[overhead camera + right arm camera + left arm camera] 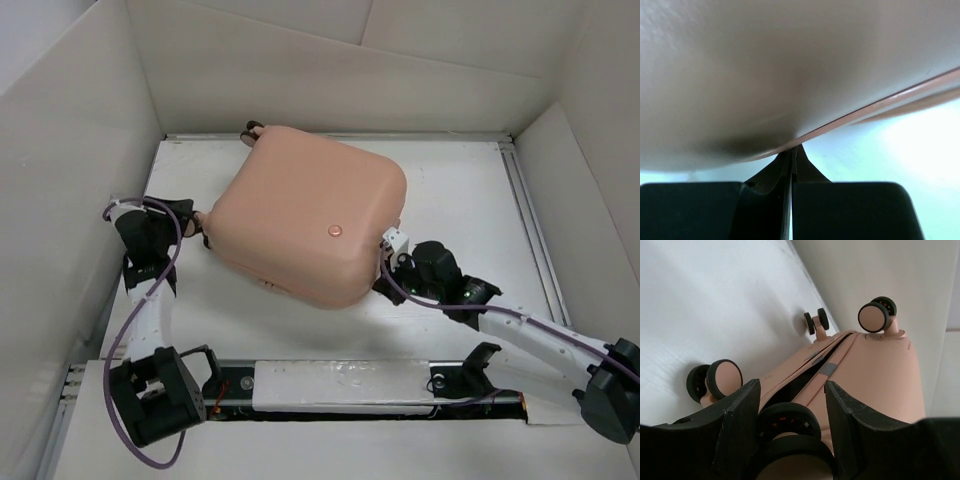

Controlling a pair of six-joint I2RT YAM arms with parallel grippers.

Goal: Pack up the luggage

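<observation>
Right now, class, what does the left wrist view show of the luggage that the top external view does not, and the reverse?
Left wrist only: the luggage seen from its wheeled end, all four wheels, a dark gap along its seam, one wheel between the jaws of the left gripper. Top only: the smooth lid with a round dot, and the right gripper at its edge. Both: the pink luggage and the left gripper at its wheeled end.

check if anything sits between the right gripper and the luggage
Nothing visible does. The right gripper is shut, and its tips rest right against the luggage at the seam along its edge, with no other object in between.
</observation>
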